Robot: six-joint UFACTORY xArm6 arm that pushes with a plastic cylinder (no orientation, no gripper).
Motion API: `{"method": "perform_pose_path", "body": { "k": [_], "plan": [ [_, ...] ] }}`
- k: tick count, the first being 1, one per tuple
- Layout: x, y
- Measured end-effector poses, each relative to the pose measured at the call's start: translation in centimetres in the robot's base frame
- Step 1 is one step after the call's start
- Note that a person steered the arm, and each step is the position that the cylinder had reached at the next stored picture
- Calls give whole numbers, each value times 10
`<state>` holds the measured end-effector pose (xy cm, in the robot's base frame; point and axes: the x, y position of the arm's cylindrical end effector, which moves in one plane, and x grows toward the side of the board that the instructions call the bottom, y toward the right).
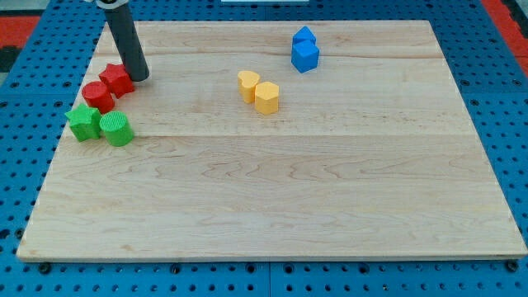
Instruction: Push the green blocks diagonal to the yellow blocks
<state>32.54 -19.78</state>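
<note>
No gripper here: just a rod, my tip (138, 77) resting on the bench (272, 206) at the view's upper left, touching the red star block (117, 79) on its right, holding nothing. Red cylinder (97, 96) just below-left. Green star block (82, 122) and green cylinder (117, 129) side by side, touching, near the left edge. Yellow blocks (259, 91) paired mid-board, well apart rightward. Blue blocks (304, 49) at the top. Probably placed for rounding the reds before shoving greens right.

My tip (138, 77) seems to touch the red star block (117, 79).
</note>
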Motion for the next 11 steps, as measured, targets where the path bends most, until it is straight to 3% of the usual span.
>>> {"method": "perform_pose_path", "body": {
  "k": [3,4,6,7,9,11],
  "plan": [
    [-54,-15],
    [-55,-80],
    [-54,-107],
    [-36,-107],
    [67,-107],
    [101,-82]
  ]
}}
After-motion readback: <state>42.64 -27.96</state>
